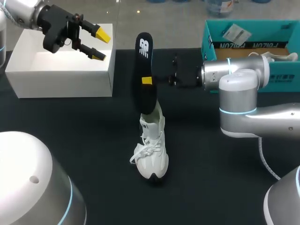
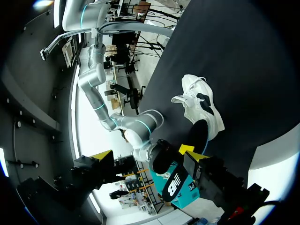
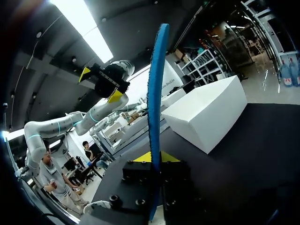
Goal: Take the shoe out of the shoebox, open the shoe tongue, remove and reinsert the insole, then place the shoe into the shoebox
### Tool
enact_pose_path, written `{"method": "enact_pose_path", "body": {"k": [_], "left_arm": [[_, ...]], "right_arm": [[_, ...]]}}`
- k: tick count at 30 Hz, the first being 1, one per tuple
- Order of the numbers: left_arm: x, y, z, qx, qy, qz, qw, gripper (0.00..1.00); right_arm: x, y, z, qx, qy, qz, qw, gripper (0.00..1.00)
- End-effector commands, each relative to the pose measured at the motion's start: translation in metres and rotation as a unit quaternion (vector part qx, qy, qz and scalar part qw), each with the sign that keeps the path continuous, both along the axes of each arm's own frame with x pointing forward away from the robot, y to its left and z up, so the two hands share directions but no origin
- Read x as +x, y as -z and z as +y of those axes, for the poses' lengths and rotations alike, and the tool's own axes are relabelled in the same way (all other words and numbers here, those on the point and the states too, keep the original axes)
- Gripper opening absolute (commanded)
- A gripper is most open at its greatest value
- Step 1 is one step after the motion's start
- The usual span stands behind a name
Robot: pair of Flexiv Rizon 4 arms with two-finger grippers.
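Observation:
A white shoe (image 1: 152,150) (image 2: 201,105) stands on the black table, toe toward the front edge; it also shows ahead of the left gripper. A black insole (image 1: 143,51) with a blue underside stands upright above it, lower end at the shoe's opening. My right gripper (image 1: 146,80) comes in from the right and is shut on the insole's middle. In the right wrist view the insole (image 3: 156,93) runs edge-on between the yellow tips of the right gripper (image 3: 152,157). My left gripper (image 1: 96,44) hangs open above the white box, holding nothing.
A white box (image 1: 61,70) sits at the back left under the left gripper. The teal shoebox (image 1: 253,42) stands at the back right behind my right arm. Black table (image 1: 93,140) lies around the shoe.

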State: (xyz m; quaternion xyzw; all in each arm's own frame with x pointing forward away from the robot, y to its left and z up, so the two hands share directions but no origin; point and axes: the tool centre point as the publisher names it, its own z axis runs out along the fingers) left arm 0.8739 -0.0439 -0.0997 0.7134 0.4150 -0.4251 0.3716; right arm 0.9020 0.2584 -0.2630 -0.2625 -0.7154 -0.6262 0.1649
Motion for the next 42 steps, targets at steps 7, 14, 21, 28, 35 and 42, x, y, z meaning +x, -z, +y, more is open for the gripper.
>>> {"method": "enact_pose_path", "body": {"k": [7,14,21,28,35,42], "left_arm": [[0.001,-0.001,0.0,0.002,0.002,0.0,1.0,1.0],[0.001,-0.001,0.0,0.002,0.002,0.0,1.0,1.0],[0.001,-0.001,0.0,0.002,0.002,0.0,1.0,1.0],[0.001,-0.001,0.0,0.002,0.002,0.0,1.0,1.0],[0.001,-0.001,0.0,0.002,0.002,0.0,1.0,1.0],[0.001,-0.001,0.0,0.002,0.002,0.0,1.0,1.0]], "right_arm": [[0.0,0.012,-0.012,0.002,-0.008,-0.024,1.0,0.0],[-0.004,0.029,-0.019,0.005,-0.007,-0.035,0.999,0.0],[-0.021,0.042,-0.021,0.004,-0.006,-0.027,1.0,0.0],[-0.04,0.055,-0.016,0.012,-0.006,-0.015,1.0,0.0],[-0.061,0.066,-0.012,0.013,-0.005,0.001,1.0,0.0],[-0.076,0.075,-0.018,0.018,0.012,0.017,1.0,0.0]]}}
